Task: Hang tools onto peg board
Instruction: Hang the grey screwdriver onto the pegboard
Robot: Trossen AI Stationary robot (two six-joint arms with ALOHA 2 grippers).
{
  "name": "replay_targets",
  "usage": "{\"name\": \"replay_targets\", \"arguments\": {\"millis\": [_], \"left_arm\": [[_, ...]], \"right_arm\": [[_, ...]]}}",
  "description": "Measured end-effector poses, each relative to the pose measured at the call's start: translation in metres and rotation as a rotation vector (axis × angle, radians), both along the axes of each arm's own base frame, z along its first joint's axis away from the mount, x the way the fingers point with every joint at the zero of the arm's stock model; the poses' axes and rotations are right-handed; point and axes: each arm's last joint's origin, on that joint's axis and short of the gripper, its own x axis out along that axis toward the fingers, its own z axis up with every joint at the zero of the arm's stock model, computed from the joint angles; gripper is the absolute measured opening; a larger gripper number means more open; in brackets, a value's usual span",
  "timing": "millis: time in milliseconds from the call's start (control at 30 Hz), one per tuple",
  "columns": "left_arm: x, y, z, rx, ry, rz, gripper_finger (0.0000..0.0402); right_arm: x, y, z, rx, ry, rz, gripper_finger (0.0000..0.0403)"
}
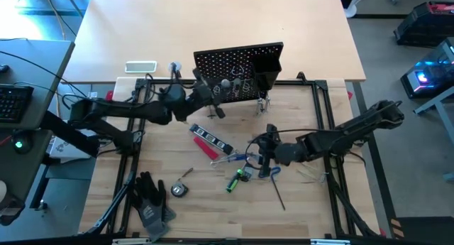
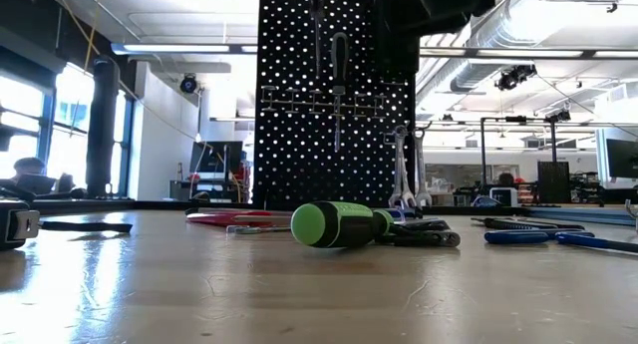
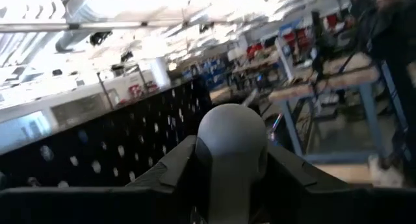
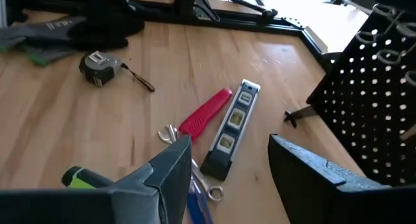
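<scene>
High view: the table [image 1: 142, 46] carries the peg board [image 1: 237, 74], which stands upright near its middle. The left gripper [image 1: 213, 96] is at the board's front face, its fingers [image 3: 175, 172] clamped on a grey-handled screwdriver [image 3: 232, 146] held up against the board's wire rings. The low view shows a second screwdriver [image 2: 339, 80] hanging in the board's ring rack and two wrenches [image 2: 402, 170] hanging lower, toward the board's box bin [image 1: 267, 60].

The right gripper [image 1: 264, 160] hovers over the loose tools in front of the board, its fingers [image 4: 162, 178] spread apart and holding nothing. Under it lie a green screwdriver [image 1: 236, 180] and a blue screwdriver [image 1: 230, 158]. Closer to the board lie a level [image 4: 233, 126] and, just beside it, a red flat tool [image 4: 205, 112]. Farther from the board lie black gloves [image 1: 150, 199] and, near them, a tape measure [image 1: 178, 189].
</scene>
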Motion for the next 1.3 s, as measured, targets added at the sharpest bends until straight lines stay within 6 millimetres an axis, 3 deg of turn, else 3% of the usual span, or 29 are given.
{"name": "replay_targets", "arguments": {"millis": [300,867,1300], "left_arm": [[0.008,0.006,-0.011,-0.009,0.031,0.057,0.012],[0.008,0.009,-0.001,0.003,-0.003,0.061,0.012],[0.015,0.023,-0.016,-0.024,0.049,0.105,0.012]], "right_arm": [[-0.002,0.001,-0.006,0.013,0.008,-0.003,0.0195],[-0.003,0.003,-0.006,0.01,0.014,0.004,0.0195],[-0.004,0.006,-0.006,0.009,0.014,0.015,0.0195]]}}
